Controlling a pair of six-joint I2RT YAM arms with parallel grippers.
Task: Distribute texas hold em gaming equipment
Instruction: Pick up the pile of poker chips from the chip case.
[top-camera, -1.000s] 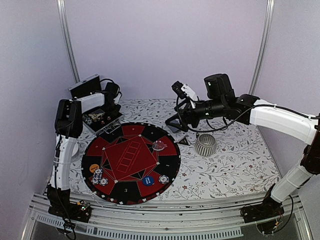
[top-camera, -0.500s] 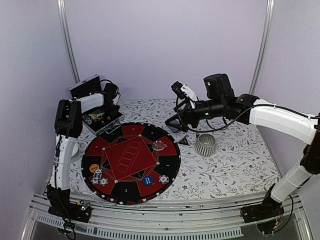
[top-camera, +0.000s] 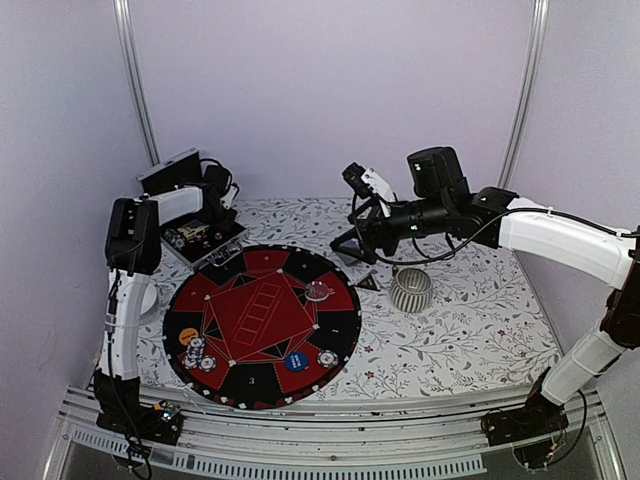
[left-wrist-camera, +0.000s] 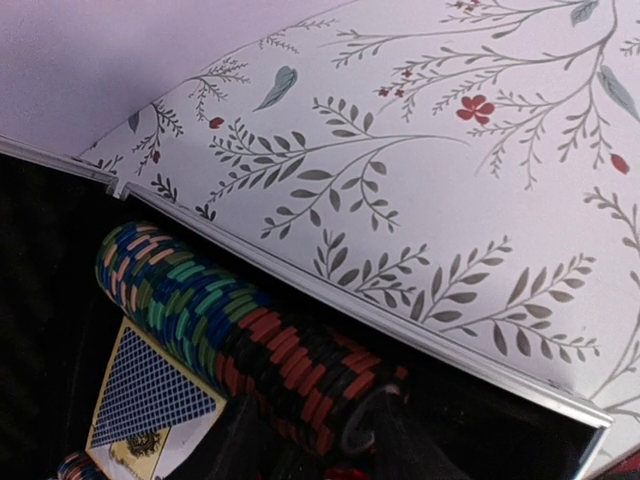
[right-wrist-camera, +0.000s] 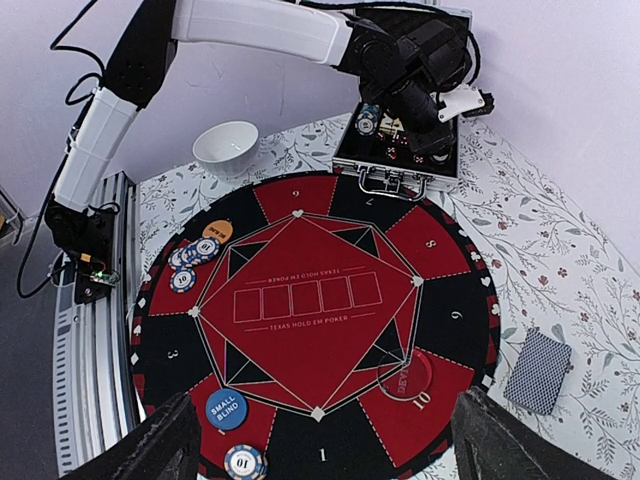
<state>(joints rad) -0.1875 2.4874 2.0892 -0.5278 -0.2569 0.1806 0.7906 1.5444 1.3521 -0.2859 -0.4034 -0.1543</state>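
Note:
My left gripper (top-camera: 214, 197) reaches into the black case (top-camera: 203, 240). Its dark fingers (left-wrist-camera: 235, 440) straddle the red-and-black end of a row of striped poker chips (left-wrist-camera: 230, 320); contact is hidden. A blue-backed card (left-wrist-camera: 150, 395) lies beside the row. My right gripper (right-wrist-camera: 322, 398) hangs open high above the mat, holding nothing. On the mat lie an orange disc (right-wrist-camera: 217, 231), a few chips (right-wrist-camera: 190, 260), a blue disc (right-wrist-camera: 227, 408), a chip stack (right-wrist-camera: 245, 462) and a clear disc (right-wrist-camera: 405, 377). A card deck (right-wrist-camera: 538, 372) rests on the cloth.
The round red-and-black mat (top-camera: 262, 325) covers the table's left centre. A ribbed silver cup (top-camera: 411, 288) stands to its right. A white bowl (right-wrist-camera: 226, 147) sits by the left arm. The case's lid (top-camera: 168, 170) stands up at the back left.
My left wrist has shifted slightly back and to the left over the case. The right arm and everything on the mat have stayed put.

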